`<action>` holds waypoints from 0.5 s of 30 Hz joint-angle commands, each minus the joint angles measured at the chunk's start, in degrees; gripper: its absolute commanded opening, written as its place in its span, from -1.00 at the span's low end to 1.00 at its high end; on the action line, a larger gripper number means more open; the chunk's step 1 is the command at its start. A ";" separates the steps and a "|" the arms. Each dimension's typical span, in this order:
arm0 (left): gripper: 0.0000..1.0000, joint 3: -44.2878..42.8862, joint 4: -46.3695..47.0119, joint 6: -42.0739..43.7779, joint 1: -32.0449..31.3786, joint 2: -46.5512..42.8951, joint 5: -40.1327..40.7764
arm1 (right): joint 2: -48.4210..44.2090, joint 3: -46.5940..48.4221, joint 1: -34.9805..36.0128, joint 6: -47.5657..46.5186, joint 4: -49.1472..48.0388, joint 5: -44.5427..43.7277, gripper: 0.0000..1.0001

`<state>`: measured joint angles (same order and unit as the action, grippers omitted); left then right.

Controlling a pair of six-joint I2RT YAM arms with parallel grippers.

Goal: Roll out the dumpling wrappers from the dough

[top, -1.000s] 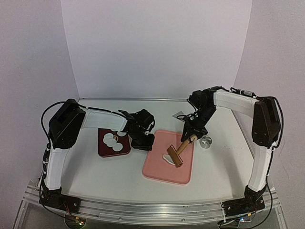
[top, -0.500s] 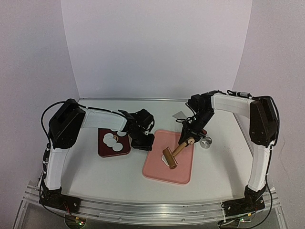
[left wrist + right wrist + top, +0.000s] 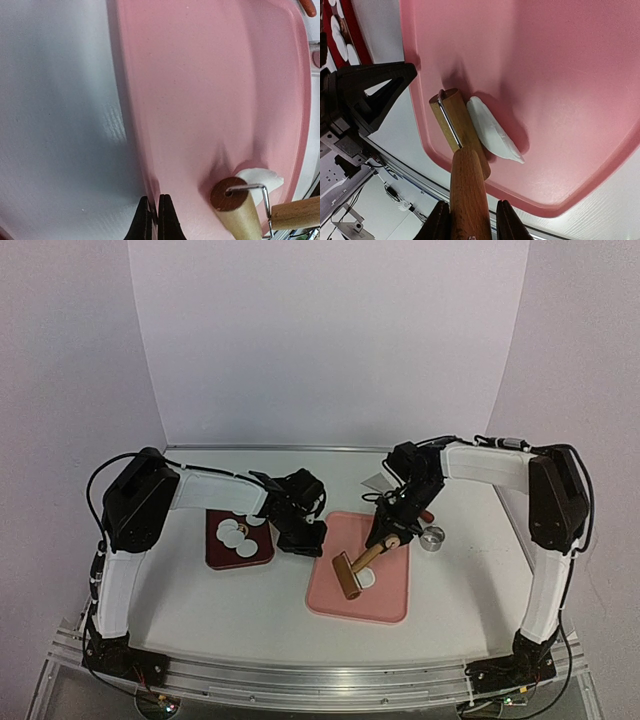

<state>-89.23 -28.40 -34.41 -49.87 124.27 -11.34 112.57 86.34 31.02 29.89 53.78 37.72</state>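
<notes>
The left fingers (image 3: 144,222) are pressed fully together, pinching the left rim of the flat pink plastic board (image 3: 385,600) that lies on the white desk (image 3: 200,610). The right fingers (image 3: 439,225) are partly open and clamped on the handle of the wooden rolling pin with a wire frame (image 3: 461,131). The pin's drum rests on the board, its handle slanting up and back toward the right arm. The soft white piece of dough (image 3: 493,131) lies flattened on the board, touching the drum along its right side, in the board's near half. The thin round white dumpling wrappers (image 3: 232,533) sit on the dark red rectangular tray (image 3: 263,543), left of the board. A small metal ring cutter (image 3: 432,538) stands on the desk just beside the board's far right corner.
</notes>
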 commanded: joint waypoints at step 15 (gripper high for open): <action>-1.00 -1.03 -0.51 7.84 -0.14 -0.56 -1.37 | -2.22 -8.72 -5.17 3.16 5.11 -22.04 -1.00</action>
<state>-89.23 -28.01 -30.33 -50.15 124.27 -11.93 107.58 81.94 26.27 31.67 55.17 33.94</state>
